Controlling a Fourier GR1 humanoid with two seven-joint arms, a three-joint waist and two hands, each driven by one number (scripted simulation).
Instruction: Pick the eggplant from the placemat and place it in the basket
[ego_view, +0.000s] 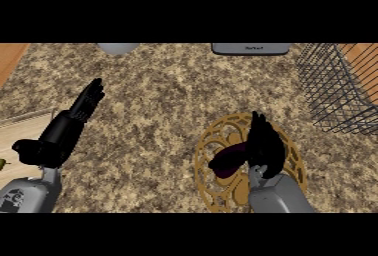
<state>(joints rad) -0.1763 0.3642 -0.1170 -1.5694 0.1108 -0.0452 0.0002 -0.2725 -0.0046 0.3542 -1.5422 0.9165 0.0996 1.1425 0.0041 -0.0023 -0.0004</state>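
eggplant (227, 159) just left of right hand (264, 146)

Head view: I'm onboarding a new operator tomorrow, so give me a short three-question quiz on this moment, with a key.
1. True or false: the eggplant already lies in the basket.
2. Which hand is at the eggplant? A) left hand B) right hand
3. Fill in: the eggplant lies on the round, gold ____.

Key:
1. False. It lies on the placemat, and the wire basket stands apart at the upper right.
2. B. The right hand is at the eggplant's right side; the left hand rests open at the view's left, fingers up.
3. placemat
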